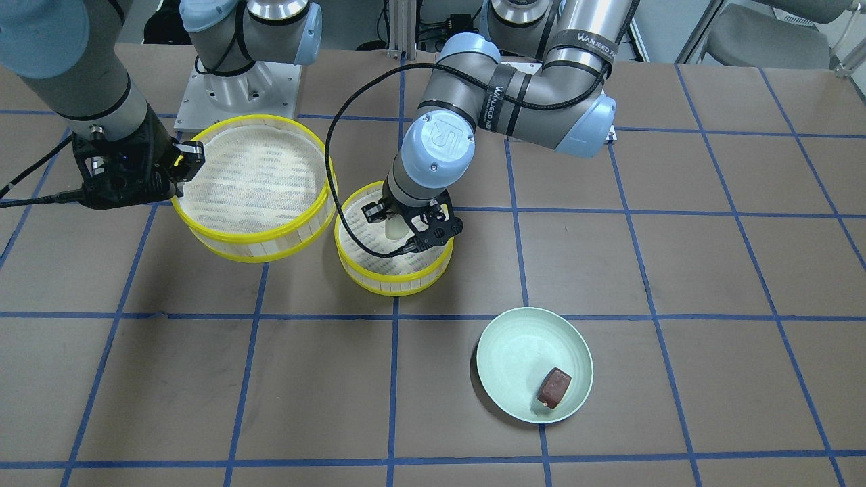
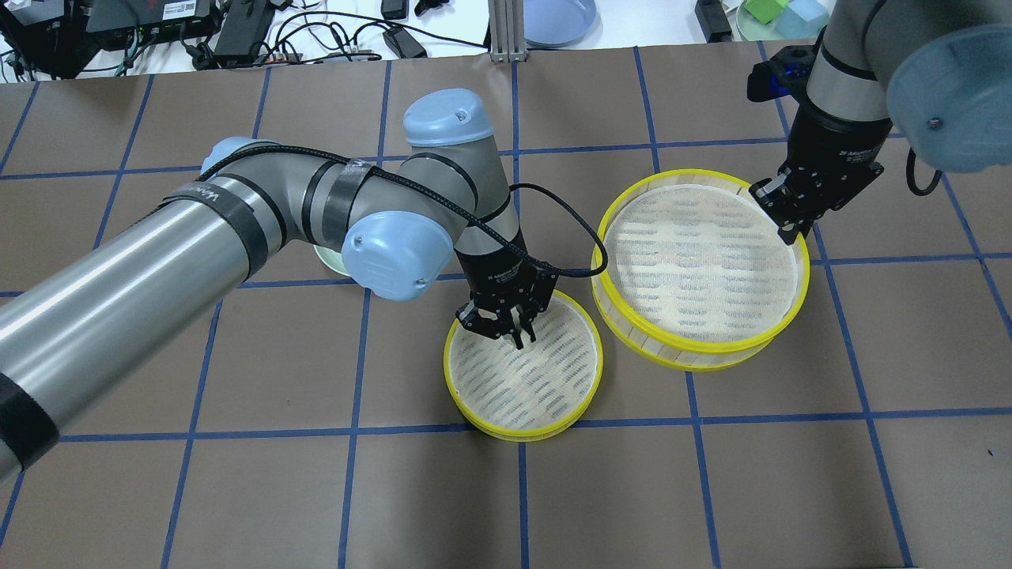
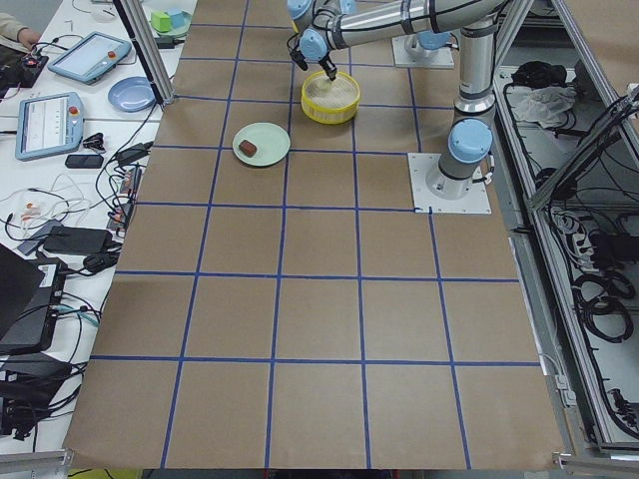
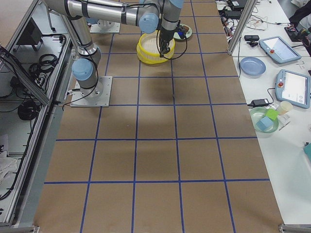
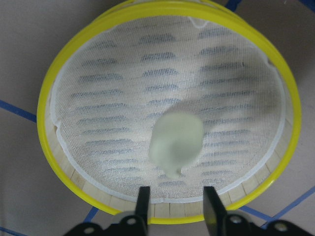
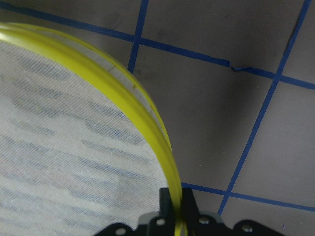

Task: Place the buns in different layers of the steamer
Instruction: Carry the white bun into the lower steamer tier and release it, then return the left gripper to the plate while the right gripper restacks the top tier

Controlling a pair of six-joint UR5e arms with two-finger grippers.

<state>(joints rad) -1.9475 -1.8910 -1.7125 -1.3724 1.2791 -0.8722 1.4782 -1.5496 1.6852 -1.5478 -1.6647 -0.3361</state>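
Note:
The cream-white bun lies on the cloth floor of the smaller steamer layer. My left gripper hangs just above the bun, open, with its fingers apart on either side and empty. The dark reddish-brown bun lies in the pale green plate. My right gripper is shut on the yellow rim of the larger steamer layer. It holds this layer tilted beside the smaller one, and the pinched rim shows in the right wrist view.
The two steamer layers almost touch in the overhead view. The plate sits nearer the operators' side, mostly hidden under my left arm in the overhead view. A blue plate, cables and tablets lie beyond the table's far edge.

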